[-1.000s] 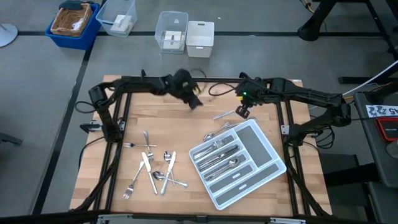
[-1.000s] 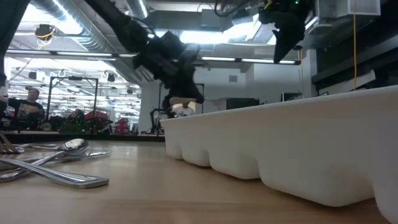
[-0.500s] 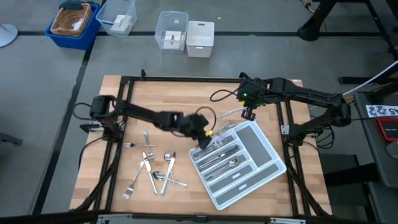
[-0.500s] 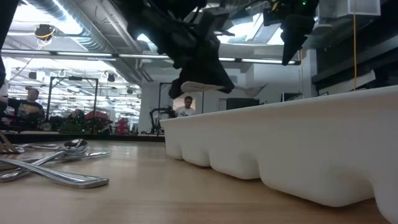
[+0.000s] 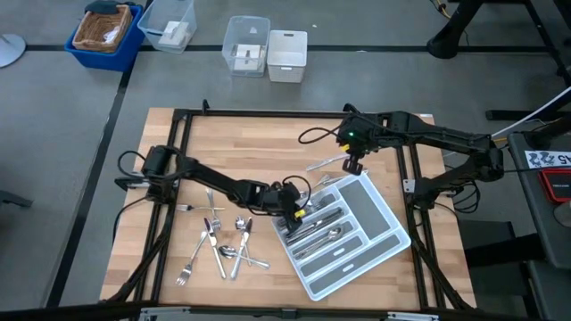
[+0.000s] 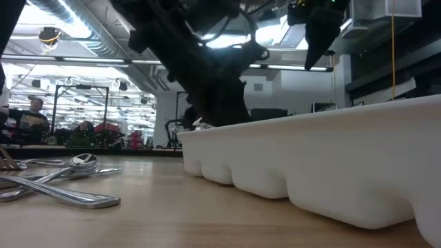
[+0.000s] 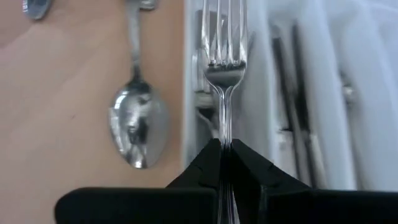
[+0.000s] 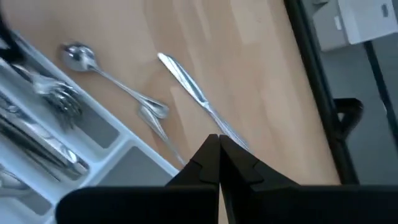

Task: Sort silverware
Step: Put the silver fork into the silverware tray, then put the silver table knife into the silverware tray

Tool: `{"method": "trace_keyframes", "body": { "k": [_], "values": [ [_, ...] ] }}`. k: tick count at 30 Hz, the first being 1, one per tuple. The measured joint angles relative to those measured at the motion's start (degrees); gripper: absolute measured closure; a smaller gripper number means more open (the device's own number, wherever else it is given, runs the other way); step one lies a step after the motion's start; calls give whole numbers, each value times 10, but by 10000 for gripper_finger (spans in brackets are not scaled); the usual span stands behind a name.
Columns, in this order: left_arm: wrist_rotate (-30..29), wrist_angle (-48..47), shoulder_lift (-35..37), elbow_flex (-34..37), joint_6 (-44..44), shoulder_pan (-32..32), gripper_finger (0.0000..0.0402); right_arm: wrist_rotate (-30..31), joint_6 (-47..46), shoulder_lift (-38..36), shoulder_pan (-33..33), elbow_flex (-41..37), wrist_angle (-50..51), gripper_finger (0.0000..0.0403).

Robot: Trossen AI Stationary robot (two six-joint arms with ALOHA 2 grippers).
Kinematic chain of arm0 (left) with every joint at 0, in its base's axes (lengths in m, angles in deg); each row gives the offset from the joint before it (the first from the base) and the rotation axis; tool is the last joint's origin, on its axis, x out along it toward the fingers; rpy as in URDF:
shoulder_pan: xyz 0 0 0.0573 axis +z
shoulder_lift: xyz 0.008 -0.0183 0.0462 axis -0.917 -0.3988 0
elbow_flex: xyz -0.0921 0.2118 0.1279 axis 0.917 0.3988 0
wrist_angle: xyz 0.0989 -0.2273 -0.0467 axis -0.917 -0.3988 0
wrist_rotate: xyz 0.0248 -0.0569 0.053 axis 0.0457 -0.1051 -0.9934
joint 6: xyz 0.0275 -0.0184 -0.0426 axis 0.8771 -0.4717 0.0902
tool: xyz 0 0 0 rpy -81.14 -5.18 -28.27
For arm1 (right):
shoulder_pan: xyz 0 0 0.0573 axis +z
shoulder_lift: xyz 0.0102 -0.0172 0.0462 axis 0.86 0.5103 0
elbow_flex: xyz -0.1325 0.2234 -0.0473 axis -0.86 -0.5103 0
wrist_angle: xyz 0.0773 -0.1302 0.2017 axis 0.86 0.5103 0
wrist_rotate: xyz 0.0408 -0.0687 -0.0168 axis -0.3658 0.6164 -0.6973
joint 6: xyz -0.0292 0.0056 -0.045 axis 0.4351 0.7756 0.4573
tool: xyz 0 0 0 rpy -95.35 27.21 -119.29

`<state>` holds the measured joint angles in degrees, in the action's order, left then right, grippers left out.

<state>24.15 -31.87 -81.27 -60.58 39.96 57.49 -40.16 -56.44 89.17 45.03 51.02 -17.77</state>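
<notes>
The left tool is clamped on a fork handle, tines over the tray edge. The right tool is pinched together, empty, beyond the tray. Judged stiff, light, slippery: grip mid-handle.

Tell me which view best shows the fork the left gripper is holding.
The left wrist view: the fork fills the frame, its handle pinched in the left gripper over the tray. The high view shows only a sliver; the low view hides it behind the tray wall.
</notes>
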Motion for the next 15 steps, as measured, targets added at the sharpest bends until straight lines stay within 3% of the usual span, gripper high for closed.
{"method": "trace_keyframes", "body": {
  "k": [6, 15],
  "values": [
    [2, 4, -15, 0, -5, 1, 378, -23, -2, 0, 0, 0, 0, 397],
    [4, 7, -17, -1, -15, -2, 313, -23, -46, 0, 0, 0, 0, 397]
  ]
}}
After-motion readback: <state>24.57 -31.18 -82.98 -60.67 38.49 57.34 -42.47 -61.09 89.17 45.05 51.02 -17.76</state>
